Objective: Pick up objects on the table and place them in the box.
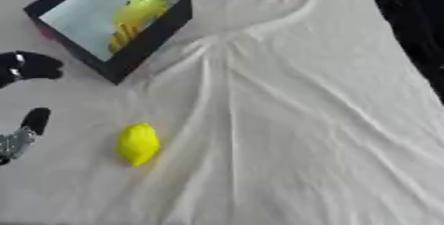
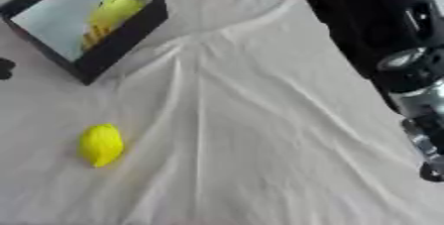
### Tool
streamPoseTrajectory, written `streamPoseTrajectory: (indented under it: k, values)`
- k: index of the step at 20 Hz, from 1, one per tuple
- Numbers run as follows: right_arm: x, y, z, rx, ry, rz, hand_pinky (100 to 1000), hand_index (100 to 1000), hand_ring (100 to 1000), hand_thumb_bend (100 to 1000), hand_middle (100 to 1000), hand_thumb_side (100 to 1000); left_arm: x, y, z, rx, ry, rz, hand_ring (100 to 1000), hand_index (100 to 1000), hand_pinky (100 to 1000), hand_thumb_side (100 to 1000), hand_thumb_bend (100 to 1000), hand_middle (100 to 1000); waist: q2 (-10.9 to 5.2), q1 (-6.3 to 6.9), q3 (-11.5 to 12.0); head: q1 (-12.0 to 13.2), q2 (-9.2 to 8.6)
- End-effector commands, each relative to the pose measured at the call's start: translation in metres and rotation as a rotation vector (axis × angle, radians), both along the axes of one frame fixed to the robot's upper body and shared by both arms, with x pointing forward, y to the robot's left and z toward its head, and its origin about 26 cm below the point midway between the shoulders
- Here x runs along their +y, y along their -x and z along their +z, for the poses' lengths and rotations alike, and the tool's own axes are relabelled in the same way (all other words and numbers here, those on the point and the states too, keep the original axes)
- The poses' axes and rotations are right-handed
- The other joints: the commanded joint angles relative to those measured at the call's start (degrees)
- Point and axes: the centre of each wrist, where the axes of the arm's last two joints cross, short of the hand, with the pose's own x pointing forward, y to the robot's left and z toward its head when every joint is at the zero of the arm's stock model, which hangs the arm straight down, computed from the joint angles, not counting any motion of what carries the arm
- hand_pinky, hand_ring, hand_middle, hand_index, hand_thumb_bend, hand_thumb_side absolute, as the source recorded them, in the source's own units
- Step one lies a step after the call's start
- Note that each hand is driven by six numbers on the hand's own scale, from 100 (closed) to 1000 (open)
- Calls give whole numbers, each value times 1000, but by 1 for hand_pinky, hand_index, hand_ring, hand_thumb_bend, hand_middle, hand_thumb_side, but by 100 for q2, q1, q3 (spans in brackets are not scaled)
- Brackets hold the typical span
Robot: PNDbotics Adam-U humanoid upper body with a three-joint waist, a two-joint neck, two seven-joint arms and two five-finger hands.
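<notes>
A yellow lemon (image 1: 137,143) lies on the white cloth at the lower left. The black-walled box (image 1: 165,26) with a pale blue floor stands tilted at the upper left. A yellow object (image 1: 135,16) with ribbed lower part lies inside it. My left hand (image 1: 33,120) shows at the left edge, to the left of the lemon and apart from it. It is open, fingers spread, with nothing in it. My right arm (image 2: 408,70) comes down the right side, and only a dark bit of its hand (image 2: 431,170) shows at the edge, far from the lemon.
The white cloth (image 1: 286,120) covers the table in creases that fan out from near the box. A dark shape (image 1: 408,11) fills the upper right corner.
</notes>
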Motion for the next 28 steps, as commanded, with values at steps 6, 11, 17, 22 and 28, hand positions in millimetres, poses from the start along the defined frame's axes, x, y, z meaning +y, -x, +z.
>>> streamPoseTrajectory:
  k: [6, 11, 17, 22, 28]
  values:
    - [-15, -3, 6, 0, -93, -37, 877, 855, 812, 171, 759, 100, -14, -3, 28, 72, -99, -129, 812, 869, 853, 739, 100, 839, -158, 51, -28, 22, 39]
    - [-17, -6, 2, 6, -114, -52, 876, 852, 809, 186, 754, 100, -22, -6, 35, 122, -141, -141, 814, 879, 861, 744, 100, 833, -173, 54, -25, 6, 39]
    - [-19, -11, -3, 24, -123, -67, 876, 845, 806, 174, 748, 100, -37, -10, 45, 88, -235, -126, 796, 854, 857, 702, 199, 803, -181, 70, 8, -12, 39]
    - [-18, -13, -5, 30, -126, -66, 876, 840, 804, 163, 743, 100, -53, -12, 42, 108, -342, -113, 738, 847, 879, 824, 262, 733, -178, 87, 13, -22, 39]
    - [-17, -14, -8, 37, -144, -66, 876, 838, 802, 155, 740, 100, -70, -12, 34, 150, -458, -122, 742, 841, 881, 817, 330, 727, -176, 109, 23, -61, 39]
